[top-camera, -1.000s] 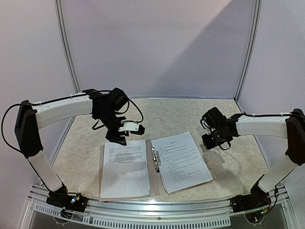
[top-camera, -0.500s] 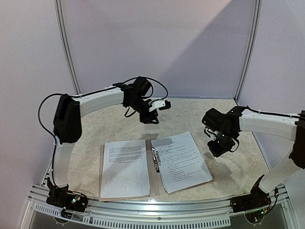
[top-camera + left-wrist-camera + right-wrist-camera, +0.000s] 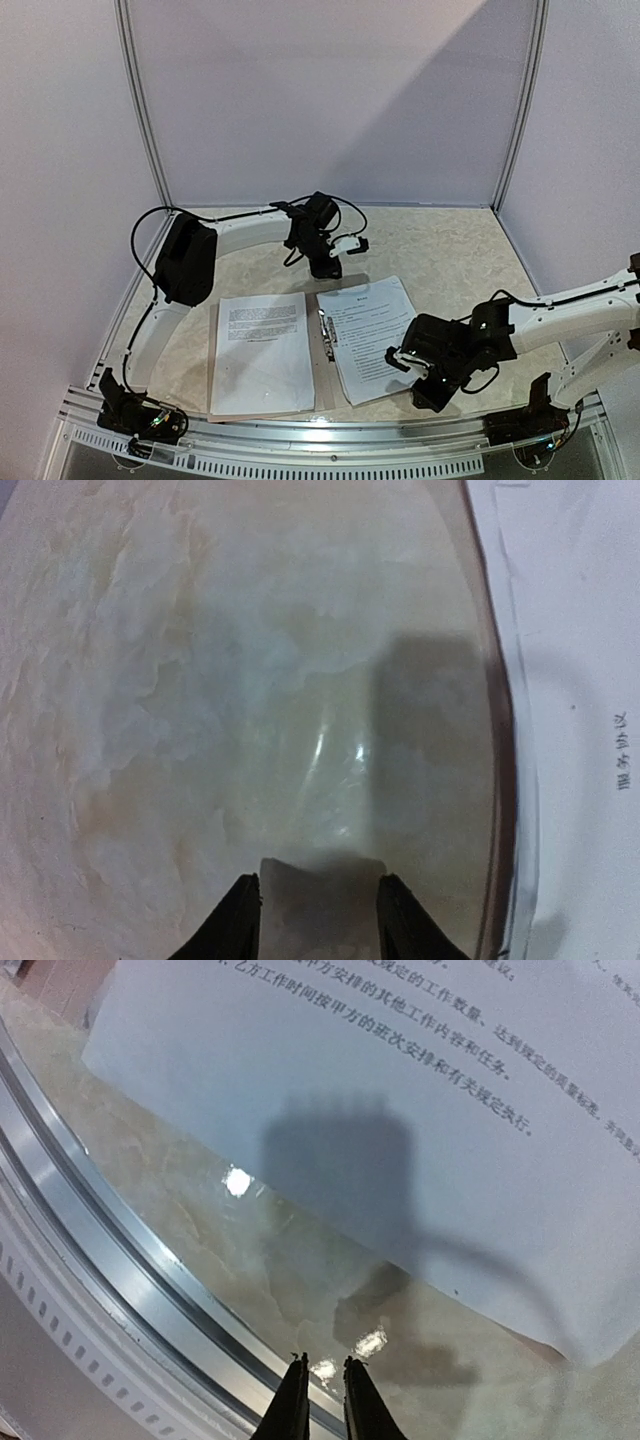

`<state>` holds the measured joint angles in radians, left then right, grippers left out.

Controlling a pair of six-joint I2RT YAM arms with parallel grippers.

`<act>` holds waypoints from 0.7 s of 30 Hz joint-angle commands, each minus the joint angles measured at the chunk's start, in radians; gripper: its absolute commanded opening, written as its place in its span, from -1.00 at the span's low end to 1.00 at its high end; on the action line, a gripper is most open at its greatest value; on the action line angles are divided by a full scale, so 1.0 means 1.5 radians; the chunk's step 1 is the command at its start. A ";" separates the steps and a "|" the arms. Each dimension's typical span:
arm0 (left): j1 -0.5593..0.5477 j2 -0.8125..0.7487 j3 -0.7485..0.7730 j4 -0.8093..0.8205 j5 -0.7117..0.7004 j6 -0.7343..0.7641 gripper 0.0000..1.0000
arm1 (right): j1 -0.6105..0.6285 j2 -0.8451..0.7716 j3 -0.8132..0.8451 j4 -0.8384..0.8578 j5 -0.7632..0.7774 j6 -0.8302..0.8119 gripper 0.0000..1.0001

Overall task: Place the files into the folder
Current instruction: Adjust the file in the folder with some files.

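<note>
1. The folder (image 3: 321, 385) lies open and flat on the table (image 3: 440, 250), with its clip (image 3: 327, 335) on the spine. Of the files, the left sheet (image 3: 262, 350) rests squarely on the folder's left leaf. The right sheets (image 3: 378, 335) lie askew on the folder's right side, and their near corner sits directly on the table, so they are judged not yet filed.
2. Handling (judgement): the files are thin, light, limp paper. They will probably slide over one another and buckle if pushed end-on. The best hold is the corner lying off the folder, where a finger can get underneath. The folder's card looks stiffer.
3. The left gripper (image 3: 318, 925) hangs over bare table beyond the folder's far edge. Its fingers are spread, with nothing between them.
4. The right gripper (image 3: 322, 1400) sits low off the folder's near right corner, between the right sheets and the rail (image 3: 120, 1290). Its fingers are almost together, leaving a slim gap that holds nothing.
5. Writing: the sheets carry small black Chinese print, one line reading roughly "乙方工作时间按甲方的班次安排". No brand or label shows.
</note>
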<state>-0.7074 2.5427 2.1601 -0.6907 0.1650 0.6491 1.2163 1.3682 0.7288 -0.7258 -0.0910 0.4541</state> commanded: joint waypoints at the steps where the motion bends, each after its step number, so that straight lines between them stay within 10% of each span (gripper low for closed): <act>1: -0.035 -0.002 -0.033 0.000 -0.019 0.040 -0.16 | 0.009 0.031 -0.026 0.108 -0.011 -0.005 -0.76; 21: -0.056 -0.025 -0.102 -0.021 0.030 0.084 -0.23 | -0.011 0.153 0.013 0.166 0.087 -0.009 -0.84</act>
<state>-0.7677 2.5004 2.0655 -0.6167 0.1825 0.7551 1.2190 1.5478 0.7643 -0.4698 -0.0139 0.4511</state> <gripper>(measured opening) 0.386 0.083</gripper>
